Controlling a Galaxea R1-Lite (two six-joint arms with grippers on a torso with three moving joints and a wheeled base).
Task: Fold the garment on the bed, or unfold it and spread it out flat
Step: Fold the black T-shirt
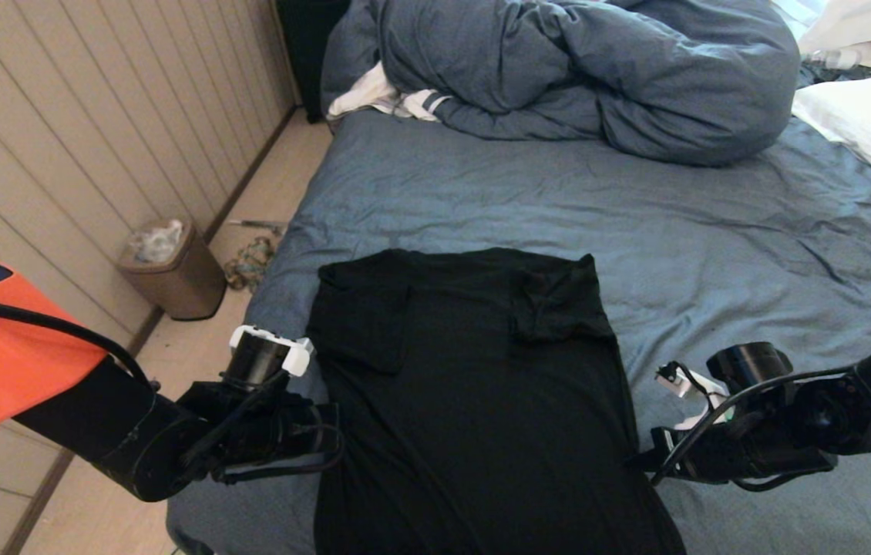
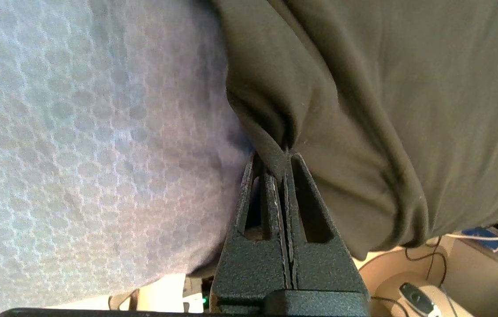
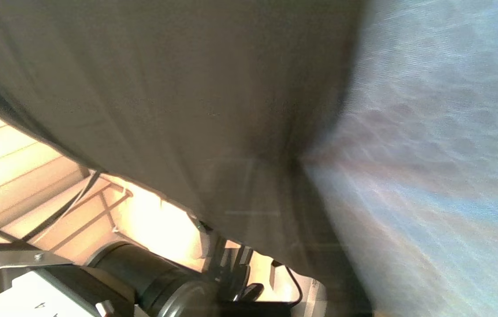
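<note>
Left gripper (image 2: 285, 160) pinched the garment's (image 1: 474, 401) left edge; right gripper (image 1: 640, 461) (blurred) had apparently clamped the opposite edge — shirt flat on the bed (image 1: 713, 254), sleeves tucked. Next, probably: lift both sides evenly and fold.

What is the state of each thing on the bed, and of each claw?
garment: flat, plain side up, both sleeves folded inward
bed: sheet wrinkled
duvet: bunched at the far end
left claw: shut, pinching the garment's edge
right claw: at the garment's other edge, shut; grip hidden
</note>
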